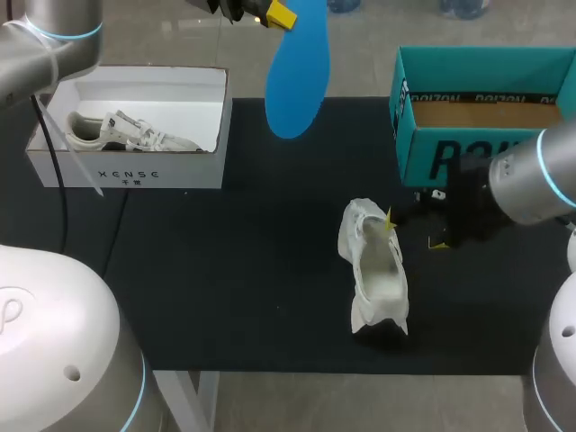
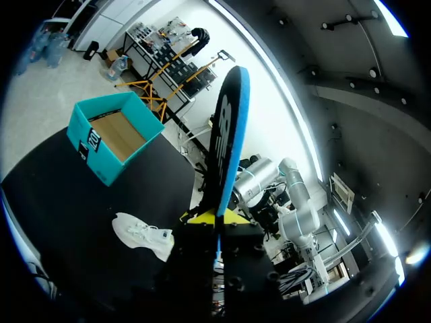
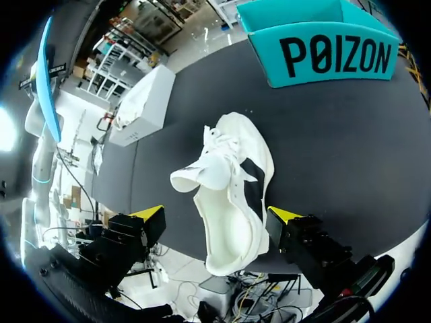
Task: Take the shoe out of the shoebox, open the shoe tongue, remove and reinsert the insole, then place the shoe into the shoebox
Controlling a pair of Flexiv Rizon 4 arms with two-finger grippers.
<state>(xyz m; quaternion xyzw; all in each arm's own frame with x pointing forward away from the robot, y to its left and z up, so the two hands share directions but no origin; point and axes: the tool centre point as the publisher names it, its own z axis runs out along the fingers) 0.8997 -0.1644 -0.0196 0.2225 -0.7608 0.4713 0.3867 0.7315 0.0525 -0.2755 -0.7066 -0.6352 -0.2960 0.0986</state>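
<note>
Containers: 2 on the black mat (image 1: pixel 225 270).

1. White shoebox (image 1: pixel 135 171), on the left arm's side, lid off. It holds 1 pale shoe (image 1: pixel 121 132) lying on its side. The front wall carries small dark print.
2. Teal box (image 1: pixel 423 153), on the right arm's side, open-topped. Its brown cardboard floor shows. Large dark lettering runs along the front wall and a band of print along the inner rim. The head view cuts off its far corner.

Task item: the white shoe (image 1: pixel 373 270) lies on the mat between the 2 boxes, nearer the teal one. Its opening faces up and its tongue is pulled clear.

Left gripper (image 2: pixel 217 219): raised high over the mat and clamped on 1 end of the blue insole (image 1: pixel 297 76), which hangs free. The head view crops most of this gripper. The left wrist view shows the insole nearly edge-on.

Right gripper (image 1: pixel 414 231): fingers spread wide, low beside the shoe. 1 yellow tip is at the shoe's collar and the other stands apart. Its dark body is hard to separate from the mat.
</note>
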